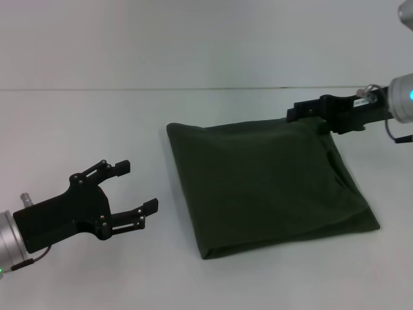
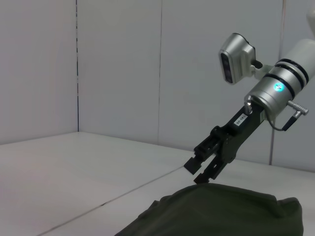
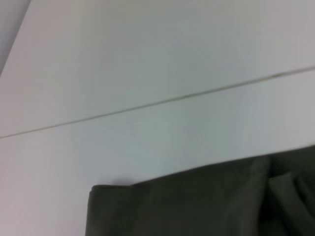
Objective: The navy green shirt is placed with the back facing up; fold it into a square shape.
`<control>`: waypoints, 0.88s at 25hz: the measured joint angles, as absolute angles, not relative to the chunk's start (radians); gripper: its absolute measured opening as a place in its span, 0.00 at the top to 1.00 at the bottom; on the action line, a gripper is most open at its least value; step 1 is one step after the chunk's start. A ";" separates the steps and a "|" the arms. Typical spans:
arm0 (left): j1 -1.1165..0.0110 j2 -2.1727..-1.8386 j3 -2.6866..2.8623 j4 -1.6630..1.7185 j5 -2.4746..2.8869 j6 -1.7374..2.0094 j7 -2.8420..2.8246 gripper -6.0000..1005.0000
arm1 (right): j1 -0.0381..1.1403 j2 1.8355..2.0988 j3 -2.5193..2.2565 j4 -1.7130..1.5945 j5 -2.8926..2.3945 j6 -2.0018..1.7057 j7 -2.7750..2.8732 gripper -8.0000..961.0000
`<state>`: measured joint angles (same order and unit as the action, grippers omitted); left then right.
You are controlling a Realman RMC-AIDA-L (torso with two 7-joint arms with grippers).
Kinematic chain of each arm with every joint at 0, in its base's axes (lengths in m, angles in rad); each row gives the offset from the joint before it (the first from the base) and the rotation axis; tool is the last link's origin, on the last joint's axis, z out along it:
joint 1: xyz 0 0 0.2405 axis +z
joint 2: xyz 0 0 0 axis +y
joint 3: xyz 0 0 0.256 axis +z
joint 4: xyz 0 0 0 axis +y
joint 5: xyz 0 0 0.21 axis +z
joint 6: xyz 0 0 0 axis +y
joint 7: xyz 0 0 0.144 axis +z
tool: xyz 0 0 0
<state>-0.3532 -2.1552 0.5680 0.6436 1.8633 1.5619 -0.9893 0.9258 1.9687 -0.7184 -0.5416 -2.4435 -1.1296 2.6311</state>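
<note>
**Folded shirt on the table, both grippers off it**

Nearest, the left gripper hangs low above the white table, its fingers spread apart and holding nothing, well apart from the cloth. In the middle lies the navy green shirt, folded into a roughly square bundle, flat on the table. At its far right corner is the right gripper, just above the edge; its fingers are parted and grasp nothing. No writing can be read anywhere.

The right gripper, fingers spread wide, hangs just above the far edge of the navy green shirt.
</note>
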 joint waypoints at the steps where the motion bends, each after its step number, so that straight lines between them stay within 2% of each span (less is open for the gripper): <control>1: -0.353 -2.155 0.568 0.644 1.863 1.562 -0.987 0.06 | 0.927 1.979 -0.720 -0.539 -2.443 -1.109 2.627 0.07; 8: -0.353 -2.158 0.566 0.642 1.864 1.549 -0.983 0.06 | 0.934 2.015 -0.723 -0.523 -2.442 -1.038 2.612 0.09; 16: -0.353 -2.159 0.565 0.640 1.864 1.544 -0.982 0.06 | 0.934 2.032 -0.724 -0.481 -2.403 -0.970 2.580 0.12; 22: -0.349 -2.160 0.556 0.629 1.858 1.537 -0.975 0.06 | 0.924 2.056 -0.745 -0.512 -2.396 -0.956 2.530 0.13</control>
<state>-0.3490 -2.1598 0.5562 0.6294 1.8577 1.5368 -0.9746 0.9244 2.0562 -0.7451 -0.5120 -2.3960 -0.9560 2.5301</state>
